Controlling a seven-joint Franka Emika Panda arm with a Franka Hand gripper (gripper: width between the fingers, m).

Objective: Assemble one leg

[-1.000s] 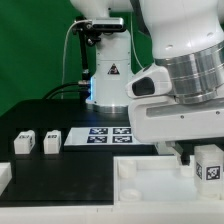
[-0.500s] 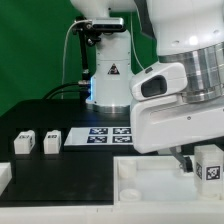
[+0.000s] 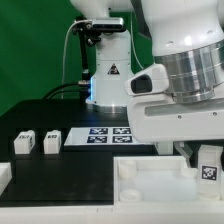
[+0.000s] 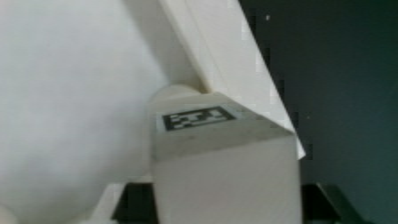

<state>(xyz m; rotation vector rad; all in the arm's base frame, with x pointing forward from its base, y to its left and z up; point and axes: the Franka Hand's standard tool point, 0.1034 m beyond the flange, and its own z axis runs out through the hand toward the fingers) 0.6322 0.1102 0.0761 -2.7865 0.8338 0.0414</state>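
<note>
the leg is at the lower right of the exterior view, over the right end of the big white tray. the gripper looks clamped on the leg, one finger on each side. in the wrist view the leg sits just beside the tray rim.

i think this step is fitting the leg to a tray corner. next it must stand straight and go down slowly. the rim is very close, so it could bump.

a spare leg, a second spare leg and the marker board lie well apart at the left, with open black table there.
</note>
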